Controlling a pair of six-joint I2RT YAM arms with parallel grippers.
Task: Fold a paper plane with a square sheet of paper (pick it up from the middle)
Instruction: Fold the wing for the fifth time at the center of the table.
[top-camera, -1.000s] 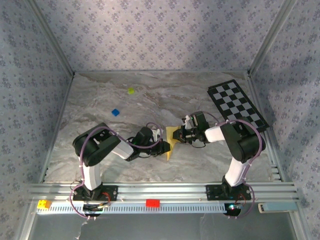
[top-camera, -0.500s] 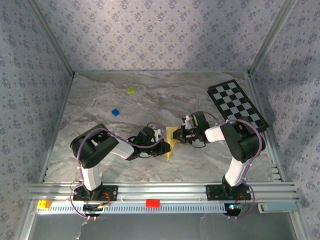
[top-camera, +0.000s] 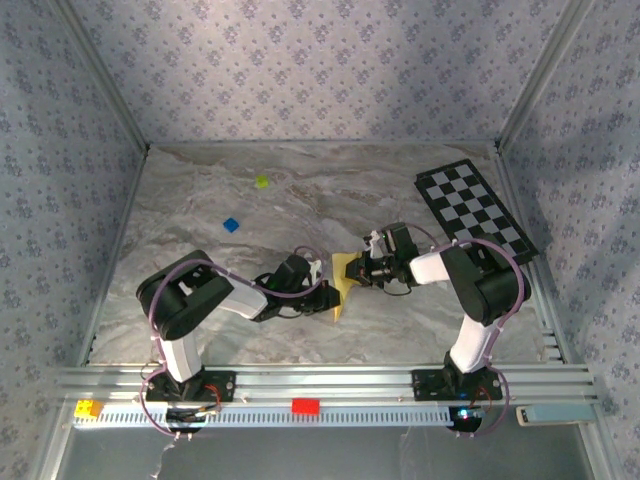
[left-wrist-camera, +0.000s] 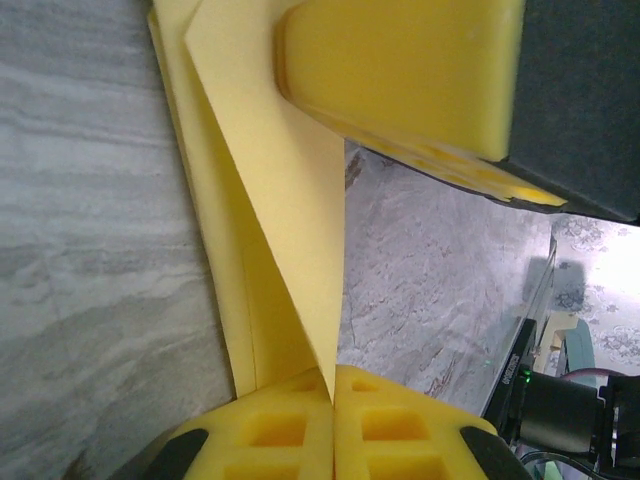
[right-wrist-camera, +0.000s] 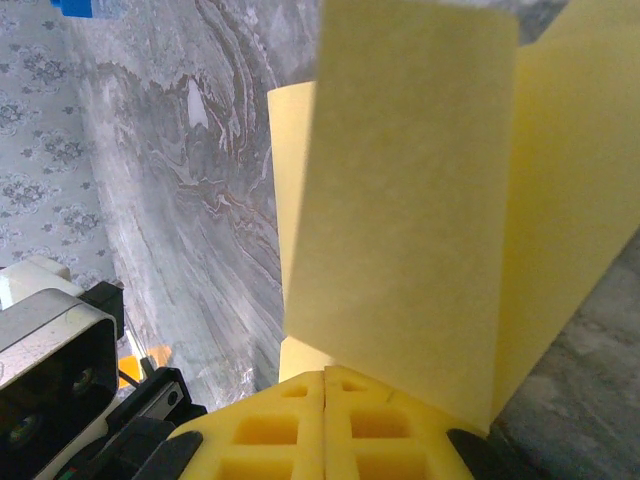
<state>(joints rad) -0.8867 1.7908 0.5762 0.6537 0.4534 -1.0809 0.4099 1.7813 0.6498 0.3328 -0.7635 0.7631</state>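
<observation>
My pincer (left-wrist-camera: 333, 398) pinches the folded yellow paper (left-wrist-camera: 288, 220) at its edge; the other pincer's finger (left-wrist-camera: 400, 70) grips its far end, the marble table (left-wrist-camera: 90, 260) behind.

Grey marbled bench (top-camera: 200, 210), black-and-white checkered board (top-camera: 475, 208) lying flat at its far right, small yellow-green block (top-camera: 262, 182) far left of centre, small blue block (top-camera: 231, 225) nearer and left of it, red block (top-camera: 305, 405) and yellow block (top-camera: 88, 408) on the near metal rail (top-camera: 330, 380), floral-patterned walls (top-camera: 320, 70)
</observation>
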